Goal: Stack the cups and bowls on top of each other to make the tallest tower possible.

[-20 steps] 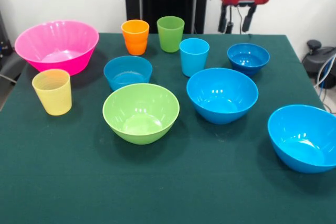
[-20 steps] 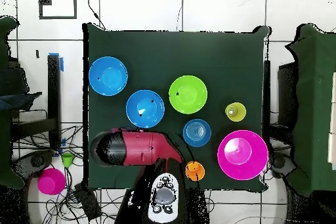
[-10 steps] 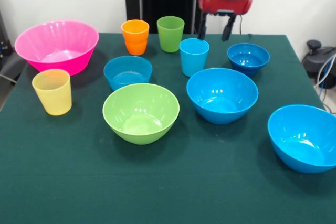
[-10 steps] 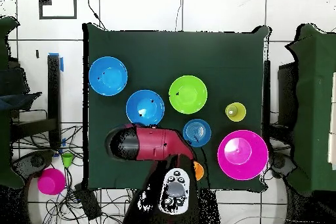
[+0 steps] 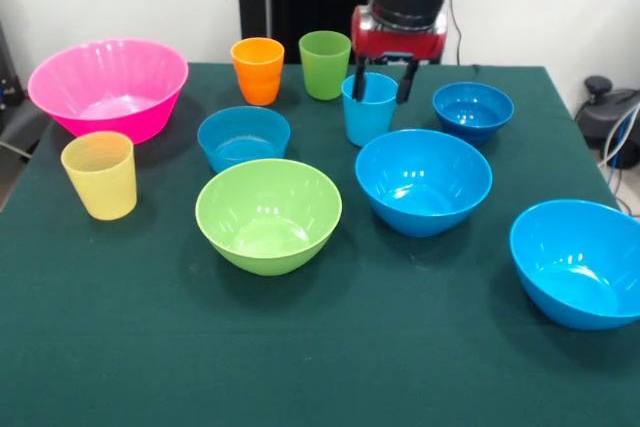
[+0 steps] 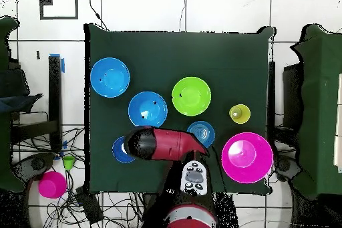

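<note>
My gripper (image 5: 383, 82) is open and hangs at the rim of the light blue cup (image 5: 369, 112), one finger at each side of it. To its right stand the green cup (image 5: 325, 64) and the orange cup (image 5: 258, 70). The yellow cup (image 5: 99, 175) is near the pink bowl (image 5: 108, 87). Small blue bowls (image 5: 472, 110) (image 5: 243, 137) flank the light blue cup. The lime bowl (image 5: 268, 215) and two large blue bowls (image 5: 423, 180) (image 5: 580, 262) sit nearer the front. Each piece stands alone; no tower is in view.
The dark green table (image 5: 320, 367) has bare cloth along its front. In the overhead view the red arm (image 6: 167, 145) covers the cups near the base and part of a small blue bowl (image 6: 121, 150). Cables and a pink object (image 6: 51, 184) lie on the floor.
The gripper has swung from above the small blue bowl and come down to the light blue cup's rim. No cup or bowl has moved.
</note>
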You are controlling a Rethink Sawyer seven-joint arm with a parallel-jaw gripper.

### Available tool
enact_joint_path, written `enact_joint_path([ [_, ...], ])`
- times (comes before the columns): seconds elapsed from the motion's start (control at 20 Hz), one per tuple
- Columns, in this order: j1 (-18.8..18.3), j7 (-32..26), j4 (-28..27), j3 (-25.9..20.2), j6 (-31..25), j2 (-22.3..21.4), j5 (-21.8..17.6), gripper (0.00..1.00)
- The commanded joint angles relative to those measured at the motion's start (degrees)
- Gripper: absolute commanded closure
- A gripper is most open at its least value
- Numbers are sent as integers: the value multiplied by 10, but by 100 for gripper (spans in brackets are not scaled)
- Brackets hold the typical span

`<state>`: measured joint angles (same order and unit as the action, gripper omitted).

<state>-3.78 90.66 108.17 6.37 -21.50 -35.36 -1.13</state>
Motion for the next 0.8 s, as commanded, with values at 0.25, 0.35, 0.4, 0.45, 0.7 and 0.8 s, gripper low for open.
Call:
enact_joint_path([
  [0.25,6,132,42,-49,65,62,23,0],
  [0.35,5,138,52,-53,72,58,23,0],
  [0.4,4,142,63,-56,80,56,23,0],
  [0.45,5,145,65,-58,82,55,23,0],
  [0.7,14,164,91,-59,104,35,15,0],
  [0.8,23,175,99,-52,103,24,14,0],
])
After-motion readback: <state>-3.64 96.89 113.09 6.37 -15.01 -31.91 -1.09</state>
